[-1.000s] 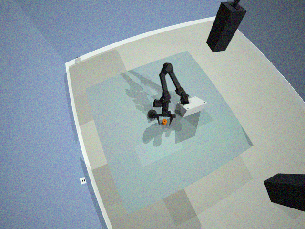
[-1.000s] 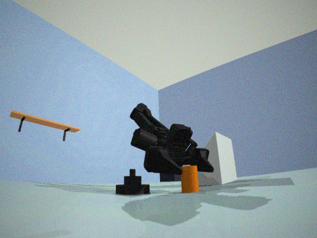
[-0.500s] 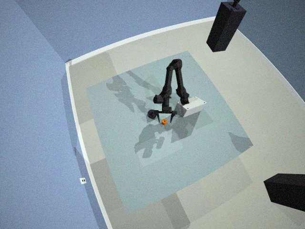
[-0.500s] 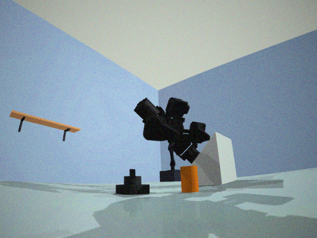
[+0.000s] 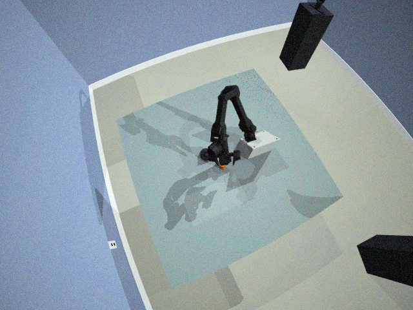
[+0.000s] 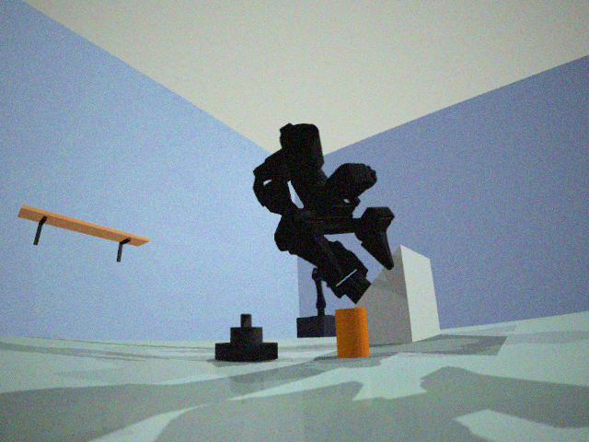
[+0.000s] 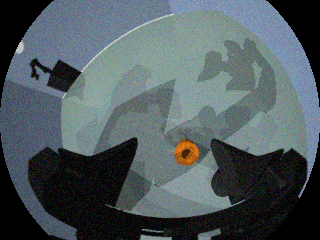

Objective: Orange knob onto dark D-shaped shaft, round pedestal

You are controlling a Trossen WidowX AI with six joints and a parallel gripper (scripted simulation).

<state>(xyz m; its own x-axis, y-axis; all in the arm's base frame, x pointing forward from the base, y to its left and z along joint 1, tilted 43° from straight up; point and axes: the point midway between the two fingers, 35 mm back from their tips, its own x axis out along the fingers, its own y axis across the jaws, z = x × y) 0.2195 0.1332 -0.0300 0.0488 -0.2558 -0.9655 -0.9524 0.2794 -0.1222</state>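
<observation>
The orange knob (image 5: 222, 166) (image 6: 352, 332) (image 7: 178, 155) stands upright on the pale blue-green mat (image 5: 253, 230), with its hole facing up in the wrist view. The dark round pedestal (image 5: 204, 154) (image 6: 246, 352) stands beside it, apart from it. Its bare dark shaft (image 6: 246, 320) points up; its flat side cannot be made out. In the wrist view a dark round part (image 7: 219, 183), seemingly the pedestal, is partly hidden behind the right finger. My gripper (image 6: 374, 285) (image 7: 175, 143) is wide open and empty, tilted, above the knob, with its fingertips clear of the knob's top.
A white box (image 5: 263, 144) (image 6: 421, 295) stands near the arm's base, behind the knob in the exterior view. Dark blocks (image 5: 305, 36) (image 5: 386, 256) stand at the right in the top view. An orange shelf (image 6: 83, 226) is on the wall.
</observation>
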